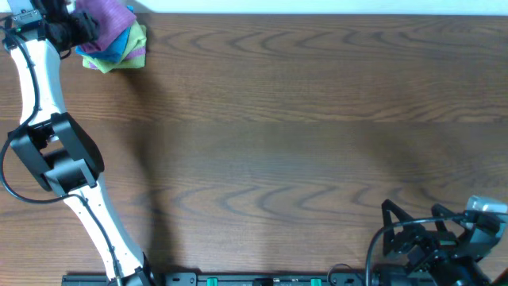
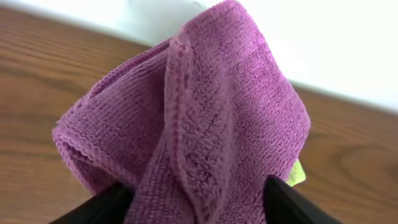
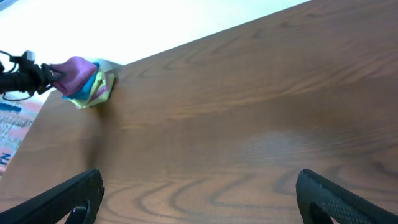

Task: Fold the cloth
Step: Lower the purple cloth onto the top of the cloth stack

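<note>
Cloth (image 1: 107,14), purple terry, bunched up and raised at the far left corner of the table (image 1: 317,143), above a small heap of other cloths. Largest first: brown wood-grain table, bare across its middle and right. Next, white left arm (image 1: 38,79), reaching up the left side to that corner. Then the heap itself: yellow-green cloth (image 1: 140,36) and blue cloth (image 1: 117,49), crumpled together close to the table's far edge. Over them, left claw (image 1: 89,25) opening around a gathered fold of the purple cloth, dark fingers (image 2: 102,208) on both sides in the wrist view, hemmed edge running up the middle, no tag showing. Contact between the hanging lower part and the heap: impossible to tell. Right claw (image 3: 199,202) at the near right, well apart from all this, spread wide with nothing between its fingers. Judged risks: a pinch through a wad instead of a corner, likely to leave the cloth crumpled on landing, with no clean edge to fold; terry loops snagging the blue or yellow-green cloth and dragging it along; heap nudged over the far edge, being so near it; a slip, with the left claw opening. Smallest sign of trouble: sliver of the yellow-green cloth (image 2: 297,173) peeking out just beside the purple folds.
</note>
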### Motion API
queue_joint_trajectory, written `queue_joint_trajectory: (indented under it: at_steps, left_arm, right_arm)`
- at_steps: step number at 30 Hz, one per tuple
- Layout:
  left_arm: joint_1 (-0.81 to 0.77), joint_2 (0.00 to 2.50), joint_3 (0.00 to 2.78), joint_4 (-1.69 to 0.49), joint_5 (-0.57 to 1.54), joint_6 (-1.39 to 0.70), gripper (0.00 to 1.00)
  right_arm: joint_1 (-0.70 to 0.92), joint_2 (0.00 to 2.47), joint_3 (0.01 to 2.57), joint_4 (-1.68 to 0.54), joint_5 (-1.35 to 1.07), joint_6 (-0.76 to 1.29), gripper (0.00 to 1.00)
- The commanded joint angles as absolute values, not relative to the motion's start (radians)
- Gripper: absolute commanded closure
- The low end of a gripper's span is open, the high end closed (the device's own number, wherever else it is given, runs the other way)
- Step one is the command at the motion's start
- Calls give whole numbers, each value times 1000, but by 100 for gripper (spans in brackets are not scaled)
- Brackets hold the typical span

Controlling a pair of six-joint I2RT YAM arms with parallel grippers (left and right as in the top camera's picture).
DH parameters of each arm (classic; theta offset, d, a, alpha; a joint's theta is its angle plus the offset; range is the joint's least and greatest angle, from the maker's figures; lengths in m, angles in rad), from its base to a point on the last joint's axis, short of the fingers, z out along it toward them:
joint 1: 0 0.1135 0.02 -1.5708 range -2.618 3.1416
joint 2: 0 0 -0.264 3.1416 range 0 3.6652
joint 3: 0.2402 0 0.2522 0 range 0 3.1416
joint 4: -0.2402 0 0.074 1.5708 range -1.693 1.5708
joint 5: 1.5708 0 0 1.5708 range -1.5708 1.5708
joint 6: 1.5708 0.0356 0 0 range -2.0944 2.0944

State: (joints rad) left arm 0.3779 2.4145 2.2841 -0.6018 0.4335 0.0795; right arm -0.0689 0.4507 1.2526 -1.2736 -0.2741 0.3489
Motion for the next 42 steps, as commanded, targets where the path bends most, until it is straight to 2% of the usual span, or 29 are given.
queue_joint_trajectory:
  at_steps: [1,2,7,34,36,37,39,40,41,42]
  left_arm:
    - [381,2420,2305,-601,400,81,26]
    - [381,2420,2305,-601,382,74,23]
    - [390,2420,2305,-601,332,70,22]
    - [462,2415,2320,-593,319,-3,24]
    - [462,2403,2325,-592,360,-7,34]
    - [462,2390,2334,-593,380,-7,48]
    - [462,2361,2348,-598,390,-7,66]
    - [461,2337,2357,-611,390,-6,88]
    - [459,2322,2362,-622,390,-1,94]
    - [458,2308,2363,-629,389,8,94]
  right_arm:
    - [-72,458,1246,-1271,-289,363,1]
    - [-72,458,1246,-1271,-289,363,1]
    - [-72,458,1246,-1272,-296,363,1]
    - [-72,458,1246,-1275,-319,367,1]
    - [-72,458,1246,-1275,-319,366,1]
    - [-72,458,1246,-1275,-319,366,1]
    - [-72,458,1246,-1275,-319,366,1]
    - [-72,458,1246,-1275,-319,366,1]
    - [-72,458,1246,-1275,-318,366,1]
    - [-72,458,1246,-1275,-319,361,1]
